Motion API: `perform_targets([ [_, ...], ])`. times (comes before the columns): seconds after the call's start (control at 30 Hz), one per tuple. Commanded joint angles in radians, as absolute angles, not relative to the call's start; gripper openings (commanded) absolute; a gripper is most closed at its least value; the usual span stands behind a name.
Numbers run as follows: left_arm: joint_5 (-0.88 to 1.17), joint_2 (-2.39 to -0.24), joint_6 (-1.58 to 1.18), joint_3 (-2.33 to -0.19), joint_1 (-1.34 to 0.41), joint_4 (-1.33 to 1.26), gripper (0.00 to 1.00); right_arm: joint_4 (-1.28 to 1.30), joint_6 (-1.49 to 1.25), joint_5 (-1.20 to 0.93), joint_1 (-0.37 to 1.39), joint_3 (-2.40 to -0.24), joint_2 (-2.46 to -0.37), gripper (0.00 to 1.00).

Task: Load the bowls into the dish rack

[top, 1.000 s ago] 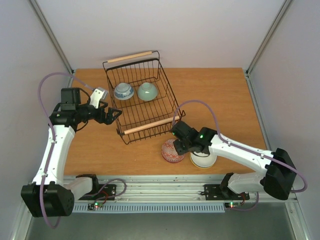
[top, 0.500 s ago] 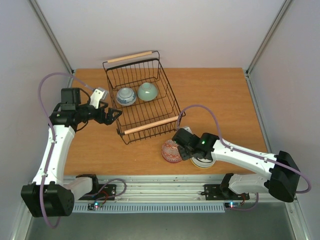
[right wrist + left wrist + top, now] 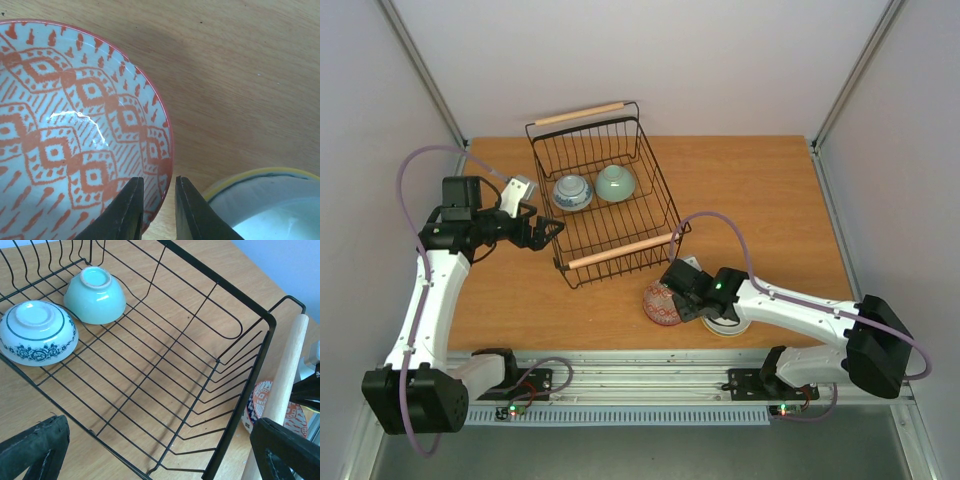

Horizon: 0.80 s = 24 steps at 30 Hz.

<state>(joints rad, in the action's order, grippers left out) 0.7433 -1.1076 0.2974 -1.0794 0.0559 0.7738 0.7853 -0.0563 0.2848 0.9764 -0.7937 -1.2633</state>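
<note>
The black wire dish rack [image 3: 620, 215] stands at the table's back middle. It holds an upside-down blue-and-white bowl [image 3: 571, 192] and a mint green bowl [image 3: 615, 183]; both show in the left wrist view [image 3: 37, 332] [image 3: 95, 295]. My left gripper [image 3: 552, 231] is open and empty at the rack's left side [image 3: 160, 452]. A red-patterned bowl [image 3: 658, 304] sits upright on the table in front of the rack. My right gripper [image 3: 157, 205] is partly open at its rim [image 3: 75, 130], one finger inside and one outside. A cream bowl with a yellow rim [image 3: 270, 205] sits right beside it.
The rack's near wooden handle [image 3: 620, 250] lies between the rack's inside and the red-patterned bowl; it shows in the left wrist view [image 3: 285, 375]. The cream bowl [image 3: 728, 324] is mostly hidden under my right arm. Bare wooden table [image 3: 760, 200] lies right of the rack.
My right gripper has moved down onto the red-patterned bowl's rim. The blue-and-white bowl in the rack shifted slightly toward me. My left arm has not moved.
</note>
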Motion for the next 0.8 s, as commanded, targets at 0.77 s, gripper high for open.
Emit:
perform_targets([
  [0.77, 0.762, -1.088, 0.316, -1.081, 0.06, 0.77, 0.99, 0.827, -0.082, 0.321, 0.983, -0.823, -1.185, 0.01],
])
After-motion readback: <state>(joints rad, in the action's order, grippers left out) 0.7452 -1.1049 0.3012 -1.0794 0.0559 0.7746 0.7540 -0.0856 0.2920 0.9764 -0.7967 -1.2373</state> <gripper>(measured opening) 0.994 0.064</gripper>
